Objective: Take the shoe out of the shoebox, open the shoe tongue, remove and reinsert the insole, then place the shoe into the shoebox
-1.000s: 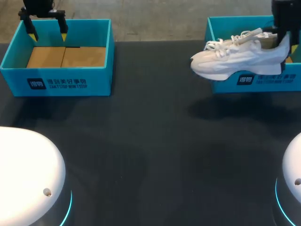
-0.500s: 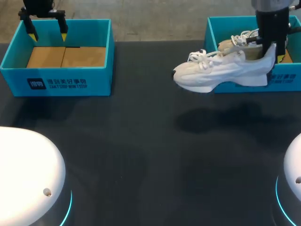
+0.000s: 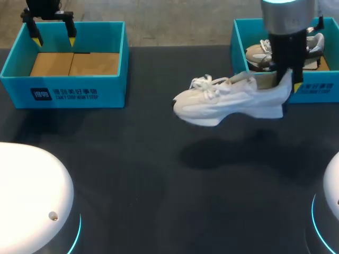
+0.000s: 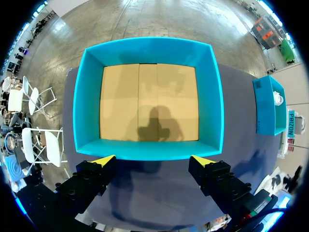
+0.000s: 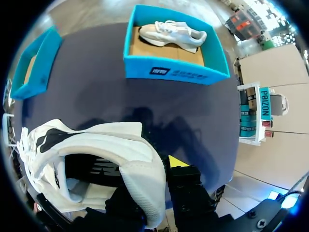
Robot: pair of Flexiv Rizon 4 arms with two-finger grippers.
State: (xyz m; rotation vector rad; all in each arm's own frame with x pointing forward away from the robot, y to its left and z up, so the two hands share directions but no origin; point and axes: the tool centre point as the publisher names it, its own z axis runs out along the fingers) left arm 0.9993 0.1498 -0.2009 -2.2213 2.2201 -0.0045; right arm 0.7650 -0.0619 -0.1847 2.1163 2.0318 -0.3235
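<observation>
A white sneaker (image 3: 228,98) hangs above the dark table (image 3: 159,174), toe pointing left. My right gripper (image 3: 286,80) is shut on its heel collar. In the right wrist view the heel of the sneaker (image 5: 96,145) sits between the fingers of the right gripper (image 5: 150,175), and only one yellow tip shows. Behind it stands the right blue shoebox (image 3: 318,91), also seen as the shoebox (image 5: 174,72), with a second white shoe (image 3: 265,52) lying inside. My left gripper (image 3: 53,38) hangs open over the left blue box (image 3: 63,92), nothing between its fingers.
The left blue box (image 4: 149,150) shows a bare cardboard floor, with my left gripper (image 4: 153,162) over its near wall. The left box (image 5: 36,63) also appears beyond the sneaker's toe. Two white robot bases (image 3: 32,196) stand at the front corners.
My right arm has carried the sneaker left and forward, from over the right shoebox out above the table. The left arm has not moved.
</observation>
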